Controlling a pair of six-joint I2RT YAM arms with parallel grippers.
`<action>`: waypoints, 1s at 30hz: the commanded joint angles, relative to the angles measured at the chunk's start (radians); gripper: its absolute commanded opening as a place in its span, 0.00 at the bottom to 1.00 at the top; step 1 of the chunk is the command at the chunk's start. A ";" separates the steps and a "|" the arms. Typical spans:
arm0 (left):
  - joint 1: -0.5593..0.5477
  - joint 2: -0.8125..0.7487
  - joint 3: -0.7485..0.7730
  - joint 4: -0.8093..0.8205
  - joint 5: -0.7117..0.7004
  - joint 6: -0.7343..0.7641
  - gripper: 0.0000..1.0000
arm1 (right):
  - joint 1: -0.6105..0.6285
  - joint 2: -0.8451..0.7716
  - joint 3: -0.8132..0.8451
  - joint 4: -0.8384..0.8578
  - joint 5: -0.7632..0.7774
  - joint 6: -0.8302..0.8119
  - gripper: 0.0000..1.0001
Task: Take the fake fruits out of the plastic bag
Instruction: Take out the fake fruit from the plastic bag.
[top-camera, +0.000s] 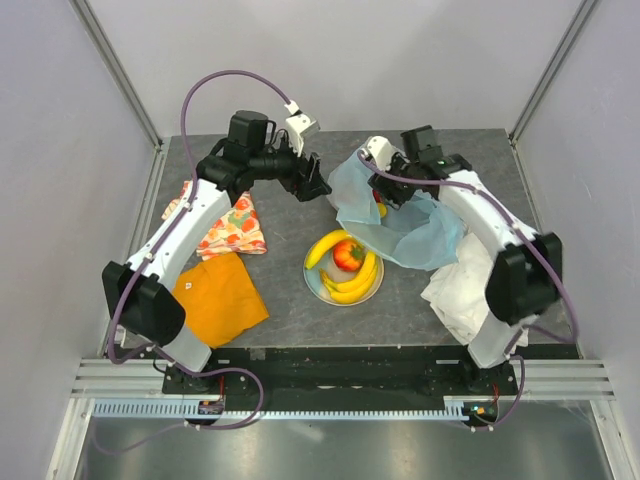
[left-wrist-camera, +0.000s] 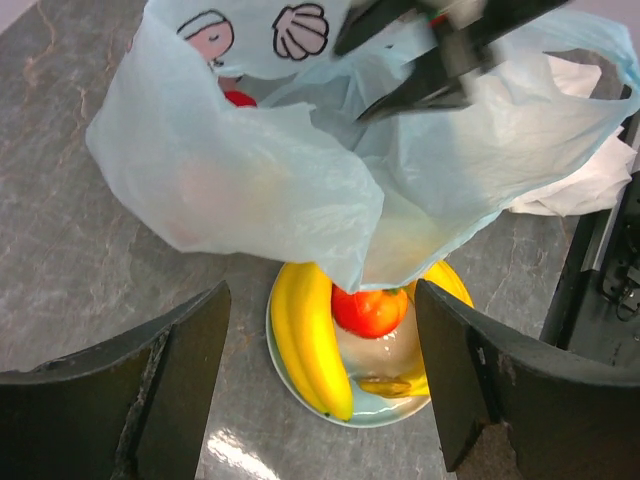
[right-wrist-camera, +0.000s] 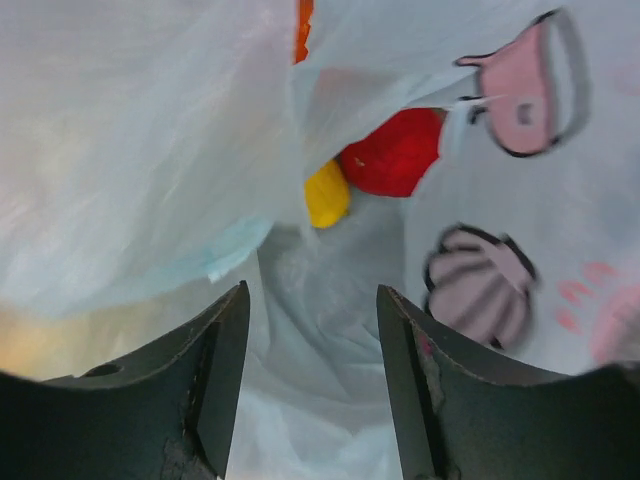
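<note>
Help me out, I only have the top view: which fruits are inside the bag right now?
Observer: The right wrist view shows a red fruit inside the plastic bag.
Operator: Anything with it?
Observer: A small yellow fruit sits right beside it.
Operator: Is the left hand carrying anything?
Observer: No. The left wrist view shows the left hand open and empty.

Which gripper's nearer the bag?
Right. The right gripper is at the bag mouth, with plastic on both sides. The left gripper hangs open just off the bag's left side.
</note>
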 joint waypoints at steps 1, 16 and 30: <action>0.000 0.013 0.096 -0.053 0.062 0.072 0.82 | -0.018 0.176 0.130 -0.019 -0.005 0.139 0.62; 0.000 0.048 0.090 -0.086 0.001 0.064 0.80 | -0.025 0.452 0.302 -0.022 -0.091 -0.036 0.54; 0.000 0.071 0.099 -0.092 -0.013 0.058 0.80 | 0.022 0.533 0.304 -0.088 -0.108 -0.263 0.56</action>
